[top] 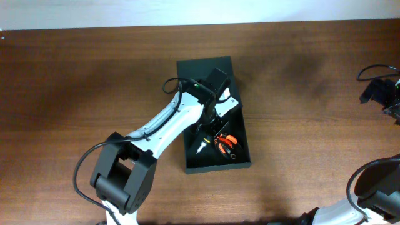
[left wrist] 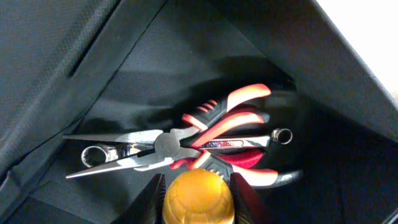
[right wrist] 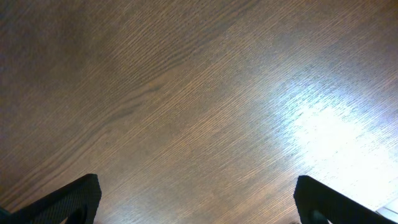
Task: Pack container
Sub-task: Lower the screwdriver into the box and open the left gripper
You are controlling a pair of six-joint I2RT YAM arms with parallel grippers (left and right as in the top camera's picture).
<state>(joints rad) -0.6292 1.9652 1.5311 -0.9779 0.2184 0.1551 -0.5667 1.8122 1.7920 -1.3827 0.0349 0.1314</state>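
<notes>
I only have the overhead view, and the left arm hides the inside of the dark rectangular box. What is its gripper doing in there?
Observer: The left gripper is shut on a rounded amber plastic handle, held over the tools inside.
Operator: Which tools are in there?
Observer: Long-nosed steel pliers with red-and-black grips lie across a chrome spanner on the floor of the dark green-black matte rectangular container.
Operator: And the right arm?
Observer: The right gripper is open over the bare brown wooden table, with nothing between its fingers.
</notes>
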